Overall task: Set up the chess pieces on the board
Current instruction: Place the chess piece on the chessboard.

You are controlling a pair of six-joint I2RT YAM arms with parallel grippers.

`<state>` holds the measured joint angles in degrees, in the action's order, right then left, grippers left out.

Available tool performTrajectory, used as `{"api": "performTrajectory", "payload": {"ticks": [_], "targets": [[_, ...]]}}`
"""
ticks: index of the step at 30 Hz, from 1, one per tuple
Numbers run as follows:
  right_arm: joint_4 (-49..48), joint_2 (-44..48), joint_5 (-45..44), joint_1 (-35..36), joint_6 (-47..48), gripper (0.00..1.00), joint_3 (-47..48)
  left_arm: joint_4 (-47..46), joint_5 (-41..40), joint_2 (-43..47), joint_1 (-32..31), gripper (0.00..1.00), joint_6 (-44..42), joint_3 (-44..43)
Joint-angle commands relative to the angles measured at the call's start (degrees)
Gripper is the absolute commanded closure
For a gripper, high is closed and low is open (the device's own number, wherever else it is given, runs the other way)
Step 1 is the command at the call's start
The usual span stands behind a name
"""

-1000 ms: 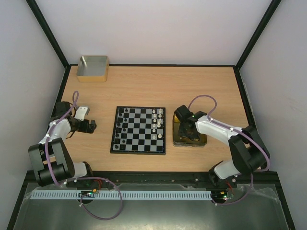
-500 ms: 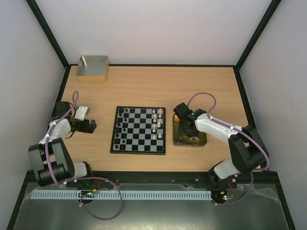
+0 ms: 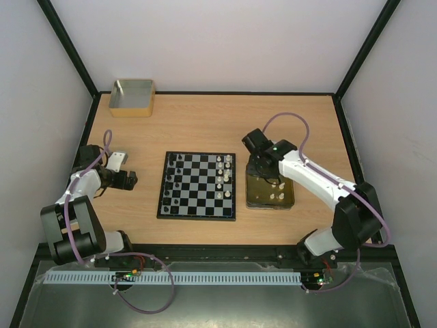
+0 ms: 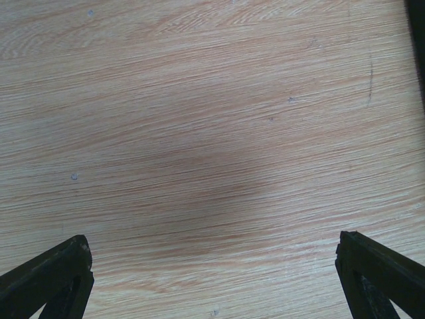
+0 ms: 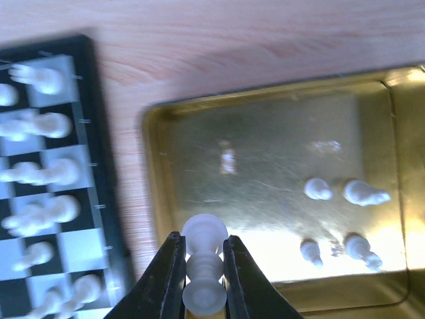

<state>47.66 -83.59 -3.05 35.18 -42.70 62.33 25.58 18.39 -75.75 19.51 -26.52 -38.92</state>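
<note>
The right jaws are clamped on a small cream-white plastic chessman point(image 5: 204, 269), gripped at its waist with the rounded head standing above the tips. It hangs upright over the shiny gold metal tin point(image 5: 265, 126), close to the tin wall nearest the board. Four more loose white chessmen point(image 5: 319, 189) lie deeper in the tin, well apart from the held one.

We judge this to be the carry. The piece should first rise clear of the tin's rim, then cross the strip of pale wooden worktop point(image 4: 212, 133) to the flat black-and-grey checked chessboard point(image 3: 198, 190). The white men already standing point(image 5: 50, 123) crowd the near files, so we would come down straight over a free square, not sweep in sideways. We would open only once the base sits flat, since a tilted release could topple the neighbours.

The left jaws stand wide apart over bare worktop, holding nothing.
</note>
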Motion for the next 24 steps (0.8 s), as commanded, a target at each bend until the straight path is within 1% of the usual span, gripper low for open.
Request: {"api": "performTrajectory", "payload": {"ticks": [1,4,11,24], "targets": [[5.24,-1.57,-1.74,4.14,-1.12,0.88,7.04,-0.18,0.42,-0.55,-0.26,0.01,0.33,0.75],[5.08,-4.16,-1.38,6.98,-1.91,0.88,10.14,-0.18,0.42,-0.54,-0.21,0.01,0.33,0.74],[0.77,-9.76,0.90,11.13,-3.13,0.88,11.09,-0.16,0.42,-0.54,-0.18,0.01,0.29,0.86],[-4.53,-14.48,4.32,13.72,-3.93,0.88,8.70,-0.36,0.42,-0.52,-0.25,0.01,0.26,1.03]]}}
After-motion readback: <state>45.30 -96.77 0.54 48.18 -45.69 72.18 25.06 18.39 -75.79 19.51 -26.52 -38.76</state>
